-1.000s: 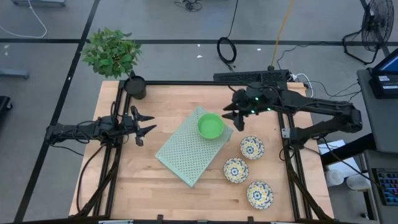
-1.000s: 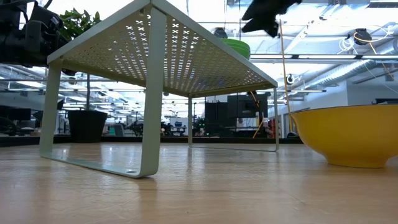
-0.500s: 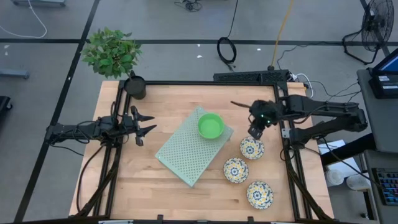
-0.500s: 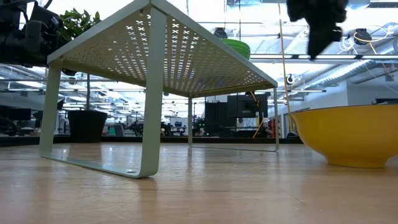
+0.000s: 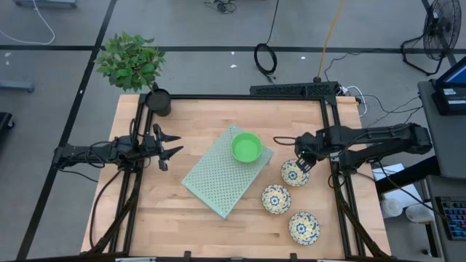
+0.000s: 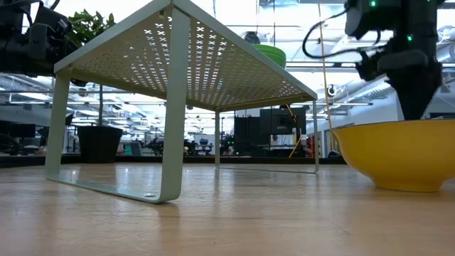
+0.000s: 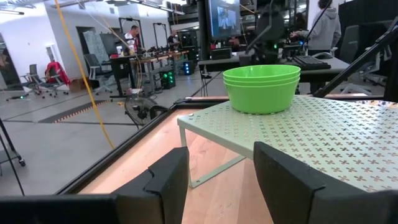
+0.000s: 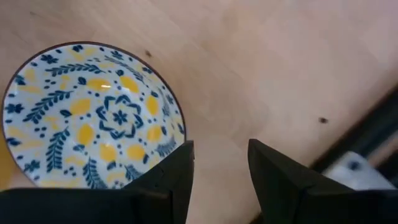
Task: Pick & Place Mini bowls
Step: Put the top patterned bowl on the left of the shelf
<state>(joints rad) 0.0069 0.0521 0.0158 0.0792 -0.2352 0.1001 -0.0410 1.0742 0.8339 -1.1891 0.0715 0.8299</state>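
A stack of plain green mini bowls (image 5: 246, 147) (image 7: 261, 87) sits on a pale green perforated rack (image 5: 218, 175) at mid table. Three floral mini bowls with yellow outsides stand on the wood to its right: a far one (image 5: 295, 173) (image 8: 93, 118), a middle one (image 5: 276, 198) and a near one (image 5: 303, 227) (image 6: 398, 153). My right gripper (image 5: 303, 161) (image 8: 221, 180) points down, open, just over the far floral bowl's right rim, one finger over the rim and one over bare wood; I see no touch. My left gripper (image 5: 169, 145) (image 7: 217, 186) waits open, level, at the table's left.
A black plant pot (image 5: 158, 102) stands at the far left corner. The black frame rail (image 5: 331, 167) runs close to the right of the floral bowls. Bare wood lies along the near edge and between the rack and the left gripper.
My right gripper has left the spot beside the green bowls. It has gone toward the table's right and near edges and come down toward the far floral bowl. It has tipped from slanting to pointing straight down and rolled about its own axis.
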